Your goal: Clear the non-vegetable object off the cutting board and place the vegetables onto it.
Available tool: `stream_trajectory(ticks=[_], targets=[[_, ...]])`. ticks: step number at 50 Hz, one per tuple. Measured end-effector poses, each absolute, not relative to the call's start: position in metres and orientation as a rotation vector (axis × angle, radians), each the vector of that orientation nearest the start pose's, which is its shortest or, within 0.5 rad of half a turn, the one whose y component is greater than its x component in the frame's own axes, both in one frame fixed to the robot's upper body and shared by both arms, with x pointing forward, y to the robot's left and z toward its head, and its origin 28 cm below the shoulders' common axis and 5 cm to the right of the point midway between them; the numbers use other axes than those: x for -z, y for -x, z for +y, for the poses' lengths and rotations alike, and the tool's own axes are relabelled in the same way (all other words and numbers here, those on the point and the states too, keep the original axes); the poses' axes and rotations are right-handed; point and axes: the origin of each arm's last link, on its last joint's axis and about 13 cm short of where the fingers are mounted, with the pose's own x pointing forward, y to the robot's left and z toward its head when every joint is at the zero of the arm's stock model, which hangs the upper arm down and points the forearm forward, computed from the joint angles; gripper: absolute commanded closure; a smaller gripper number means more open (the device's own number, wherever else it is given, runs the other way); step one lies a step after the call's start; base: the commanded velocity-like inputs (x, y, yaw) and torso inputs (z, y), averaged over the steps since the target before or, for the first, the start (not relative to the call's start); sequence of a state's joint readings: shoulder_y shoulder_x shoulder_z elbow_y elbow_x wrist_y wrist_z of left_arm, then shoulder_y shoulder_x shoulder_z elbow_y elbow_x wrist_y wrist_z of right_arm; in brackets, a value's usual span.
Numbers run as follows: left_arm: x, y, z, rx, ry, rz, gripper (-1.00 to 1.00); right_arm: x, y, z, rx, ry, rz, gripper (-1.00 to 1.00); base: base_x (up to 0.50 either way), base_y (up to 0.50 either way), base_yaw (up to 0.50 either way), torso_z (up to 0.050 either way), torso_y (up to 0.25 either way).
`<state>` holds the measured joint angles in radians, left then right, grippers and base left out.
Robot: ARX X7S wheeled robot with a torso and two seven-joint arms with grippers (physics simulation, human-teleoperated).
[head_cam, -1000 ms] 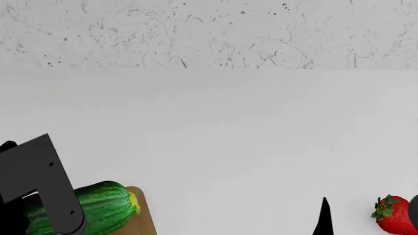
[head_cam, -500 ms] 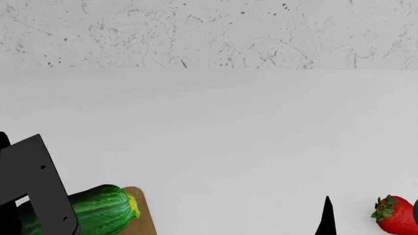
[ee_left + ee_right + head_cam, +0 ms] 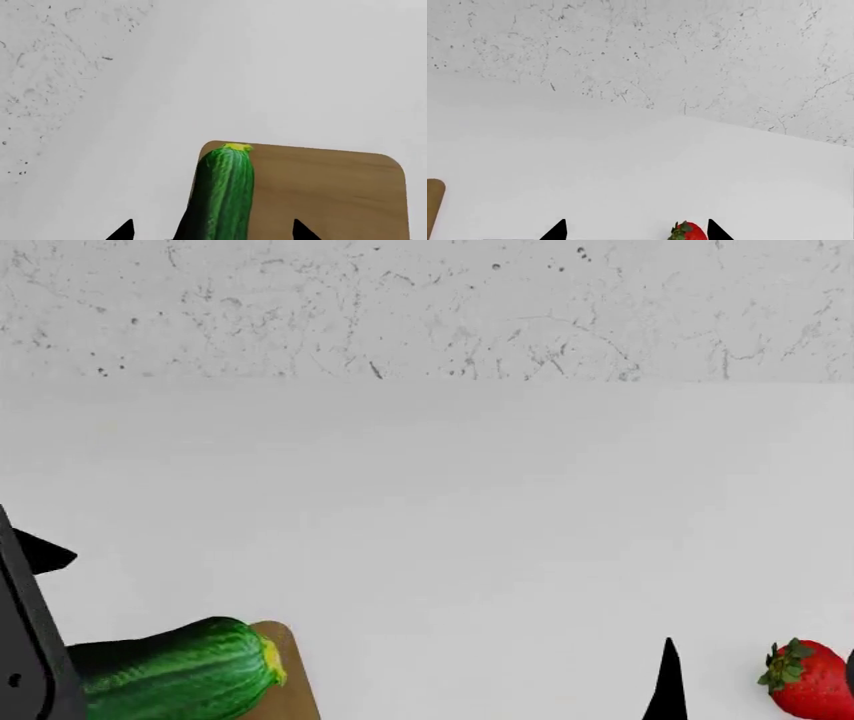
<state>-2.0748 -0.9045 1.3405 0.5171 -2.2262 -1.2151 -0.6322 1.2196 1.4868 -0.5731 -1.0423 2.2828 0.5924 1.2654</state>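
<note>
The dark-green zucchini with a yellow tip lies on the wooden cutting board at the lower left. In the left wrist view the zucchini rests along one edge of the board. My left gripper is open, its fingertips standing wide on either side of the zucchini without touching it. The red strawberry lies on the white table at the lower right, off the board. My right gripper is open, with the strawberry between its tips, close to one fingertip. No yellow-green oval shows.
The white table runs back to a speckled grey wall. My left arm's black link stands at the left edge. One edge of the board shows in the right wrist view.
My left arm has drawn away to the left in the head view, uncovering more of the zucchini. The zucchini and the strawberry have not moved.
</note>
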Motion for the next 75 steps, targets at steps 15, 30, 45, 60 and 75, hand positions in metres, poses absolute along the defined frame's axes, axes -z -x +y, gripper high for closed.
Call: stream_trajectory(ticks=[15, 30, 45, 60, 75], targets=[[-0.363, -0.164, 0.248, 0.61, -0.536, 0.39, -1.0, -0.298, -0.092, -0.145, -0.025, 0.22, 0.21, -1.0, 0.0, 0.0, 0.0, 0.0, 0.0], [-0.371, -0.175, 0.266, 0.509, -0.328, 0.28, -1.0, -0.307, -0.099, -0.135, -0.129, 0.258, 0.242, -1.0, 0.0, 0.0, 0.0, 0.0, 0.0], [-0.37, -0.197, 0.274, 0.377, -0.234, 0.162, -1.0, -0.319, -0.108, -0.118, -0.293, 0.316, 0.29, -1.0, 0.0, 0.0, 0.0, 0.0, 0.0], [-0.371, -0.213, 0.272, 0.321, -0.239, 0.085, -1.0, -0.34, -0.121, -0.096, -0.499, 0.306, 0.345, -1.0, 0.0, 0.0, 0.0, 0.0, 0.0], [-0.375, -0.223, 0.274, 0.272, -0.26, 0.035, -1.0, -0.354, -0.141, -0.07, -0.695, 0.306, 0.408, -1.0, 0.0, 0.0, 0.0, 0.0, 0.0]])
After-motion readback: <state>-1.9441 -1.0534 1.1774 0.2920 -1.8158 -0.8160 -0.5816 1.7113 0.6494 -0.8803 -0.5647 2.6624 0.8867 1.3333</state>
